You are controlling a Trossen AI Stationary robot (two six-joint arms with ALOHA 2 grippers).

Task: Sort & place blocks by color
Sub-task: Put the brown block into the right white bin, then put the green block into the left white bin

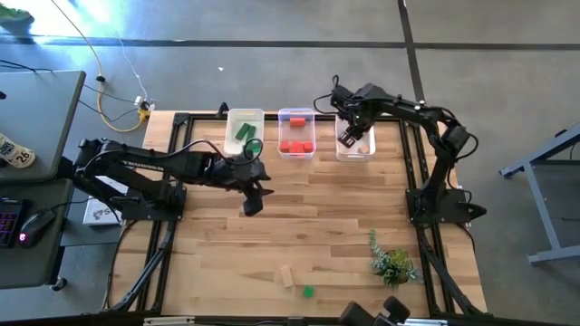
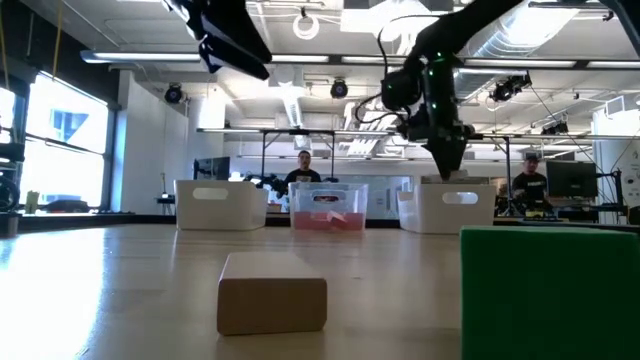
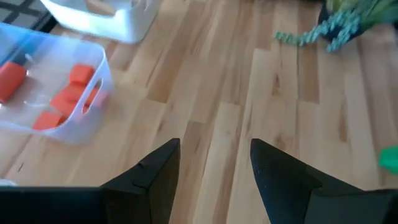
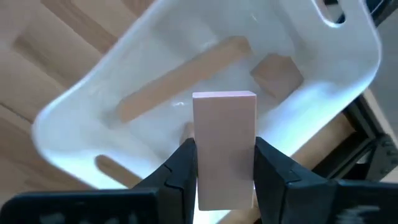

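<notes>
Three bins stand along the table's far edge: the left bin [image 1: 245,131] holds green blocks, the middle bin [image 1: 296,136] red blocks [image 3: 62,99], and the right bin [image 1: 355,143] pale wood blocks [image 4: 180,74]. My right gripper [image 1: 349,136] hangs over the right bin, shut on a pale wood block [image 4: 224,143]. My left gripper [image 1: 252,197] is open above bare table in front of the bins [image 3: 214,168]. One wood block [image 1: 287,276] and one green block [image 1: 308,292] lie flat near the table's near edge. My right gripper pinches the pale wood block between its two fingers [image 4: 183,171], which press its two opposite long sides [image 4: 202,155]. The fingers point down from above. The block juts past the fingertips, lifted clear over the right bin's opening [image 4: 124,124].
A small green plant [image 1: 391,263] stands near the table's right near corner. In the low view the wood block [image 2: 272,290] and green block [image 2: 550,290] sit close to the camera. People sit at desks in the room beyond. Bare tabletop lies between the bins and the near edge.
</notes>
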